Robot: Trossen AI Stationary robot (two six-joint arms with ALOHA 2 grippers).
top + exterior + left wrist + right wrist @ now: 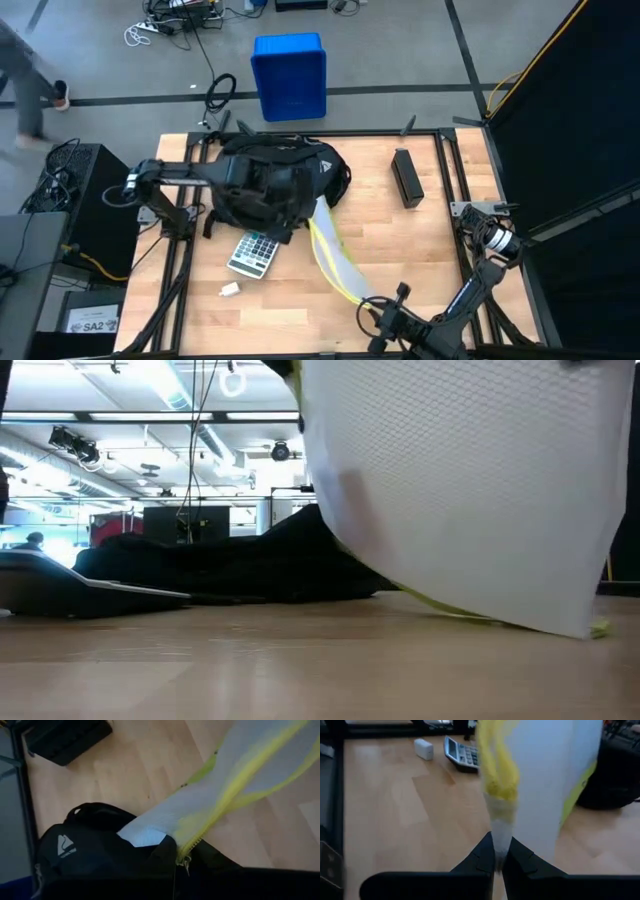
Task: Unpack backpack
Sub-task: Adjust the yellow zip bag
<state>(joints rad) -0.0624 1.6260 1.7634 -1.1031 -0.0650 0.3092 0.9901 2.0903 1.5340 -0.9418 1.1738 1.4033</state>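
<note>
The black backpack (270,175) lies on the wooden table at the far left, its pale triangular logo (65,845) showing. A white mesh bag with yellow trim (335,255) stretches from my left gripper toward the table's near edge. My right gripper (499,862) is shut on the bag's near end. My left gripper (275,195) hangs over the backpack, dark against dark. Its fingers show dark at the bottom of its own wrist view. My left gripper is right over the backpack's top; it does not touch the backpack. My right gripper pinches the gathered, narrow near end of the mesh bag (501,827) between its two fingers, coming in almost level from the table's near side. The bag runs up and away from the fingers, and its far end is held up by my left gripper.
A calculator (253,253) and a small white block (230,290) lie in front of the backpack. A long black box (406,177) lies at the far right. A blue bin (290,75) stands on the floor beyond the table's far edge. Bare wood lies at the near right.
</note>
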